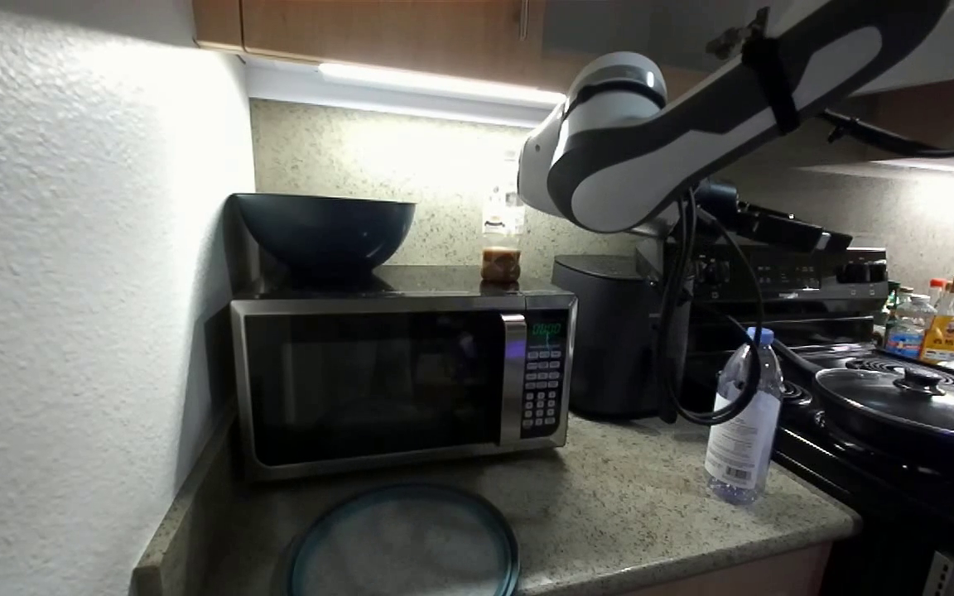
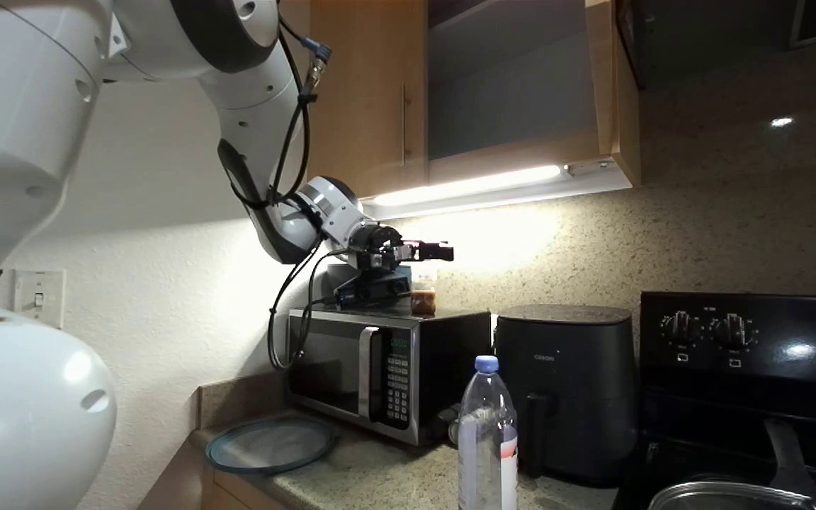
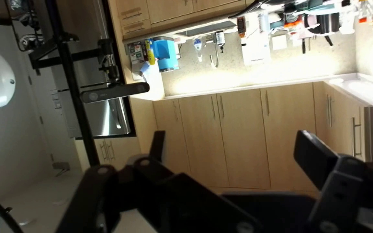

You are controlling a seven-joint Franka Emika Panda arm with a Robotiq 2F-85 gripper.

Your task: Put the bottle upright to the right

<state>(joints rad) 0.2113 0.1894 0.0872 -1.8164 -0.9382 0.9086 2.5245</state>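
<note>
The clear water bottle with a pale label and blue cap stands upright on the counter in both exterior views (image 1: pixel 744 451) (image 2: pixel 482 453). In an exterior view it stands to the right of the microwave, near the stove edge, and a hanging arm cable crosses in front of it. Its base is cut off in an exterior view. My gripper (image 2: pixel 438 251) is in the air above the microwave's level, well apart from the bottle; it also shows in an exterior view (image 1: pixel 831 240). In the wrist view my gripper (image 3: pixel 233 144) is open with nothing between the fingers. The bottle is out of the wrist view.
The microwave (image 1: pixel 386 385) carries a dark bowl (image 1: pixel 328 232) and a small brown-filled bottle (image 1: pixel 500 263). A black air fryer (image 2: pixel 565 397) stands beside it. A round lid (image 1: pixel 404 542) lies on the counter (image 1: pixel 626 505). A covered pan (image 1: pixel 916 406) sits on the stove. Cabinets hang overhead.
</note>
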